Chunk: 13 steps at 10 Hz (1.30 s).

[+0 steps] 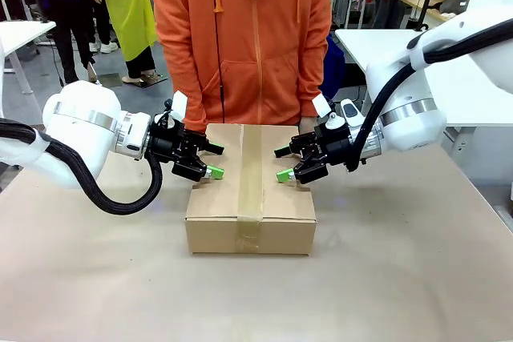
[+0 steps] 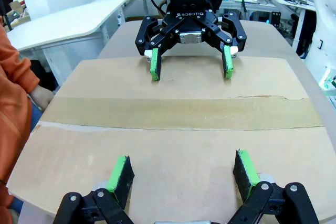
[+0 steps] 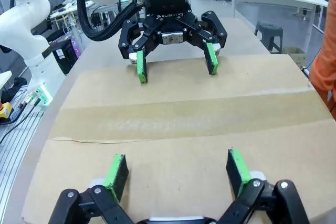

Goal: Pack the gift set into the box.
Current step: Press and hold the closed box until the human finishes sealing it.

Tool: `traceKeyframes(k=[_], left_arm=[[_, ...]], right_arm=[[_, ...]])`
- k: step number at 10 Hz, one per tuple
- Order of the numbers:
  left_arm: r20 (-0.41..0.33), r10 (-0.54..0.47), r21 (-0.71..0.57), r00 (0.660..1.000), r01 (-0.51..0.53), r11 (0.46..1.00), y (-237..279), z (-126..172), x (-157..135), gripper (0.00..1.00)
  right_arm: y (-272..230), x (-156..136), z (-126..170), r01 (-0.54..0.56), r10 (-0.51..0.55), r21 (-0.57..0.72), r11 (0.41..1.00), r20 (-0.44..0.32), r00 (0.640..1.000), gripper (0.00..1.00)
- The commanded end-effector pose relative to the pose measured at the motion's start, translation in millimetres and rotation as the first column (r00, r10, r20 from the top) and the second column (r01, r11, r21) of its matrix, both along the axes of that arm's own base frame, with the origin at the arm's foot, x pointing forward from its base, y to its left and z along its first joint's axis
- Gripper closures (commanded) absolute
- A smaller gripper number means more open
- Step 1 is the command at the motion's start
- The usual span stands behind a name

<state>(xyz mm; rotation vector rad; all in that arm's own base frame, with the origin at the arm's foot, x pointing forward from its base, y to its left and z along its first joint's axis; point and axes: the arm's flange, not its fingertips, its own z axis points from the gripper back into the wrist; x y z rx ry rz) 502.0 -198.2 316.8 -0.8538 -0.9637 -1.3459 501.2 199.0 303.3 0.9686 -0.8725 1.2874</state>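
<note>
The box [image 1: 249, 198] is seen closed on the worktop [image 1: 256, 294], its flaps sealed by a tape strip [image 1: 250, 174]. Above its top, the left hand [image 1: 208, 161] and right hand [image 1: 287, 163] are held released, facing each other. A person [image 1: 240, 38] is stood behind.

We read one word, "ROBOTIQ", in white capitals on the black body of each gripper: on the right gripper [image 2: 189, 65] in the left wrist view and on the left gripper [image 3: 175, 62] in the right wrist view. We read nothing else.
</note>
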Motion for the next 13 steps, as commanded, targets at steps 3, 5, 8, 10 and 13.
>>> traceKeyframes(k=[3,5,8,10,13], left_arm=[[0.116,-0.221,-0.443,0.968,0.250,0.861,112.9,93.8,-58.0,0.00],[0.170,-0.009,-0.533,0.985,0.100,0.840,199.9,92.5,-83.8,0.00],[0.163,0.030,-0.537,0.986,0.063,0.841,215.7,106.8,-95.0,0.00],[0.163,0.030,-0.537,0.986,0.063,0.841,215.7,106.8,-95.0,0.00],[0.163,0.030,-0.537,0.986,0.063,0.841,215.7,106.8,-95.0,0.00]], right_arm=[[-108.9,-48.5,79.3,0.107,-0.133,0.295,0.949,0.067,0.989,0.00],[-196.9,-93.8,90.5,0.201,-0.289,0.502,0.841,0.104,0.952,0.00],[-210.6,-98.6,104.4,0.233,-0.315,0.507,0.830,0.081,0.946,0.00],[-210.6,-98.6,104.4,0.233,-0.315,0.507,0.830,0.081,0.946,0.00],[-210.6,-98.6,104.4,0.233,-0.315,0.507,0.830,0.081,0.946,0.00]])
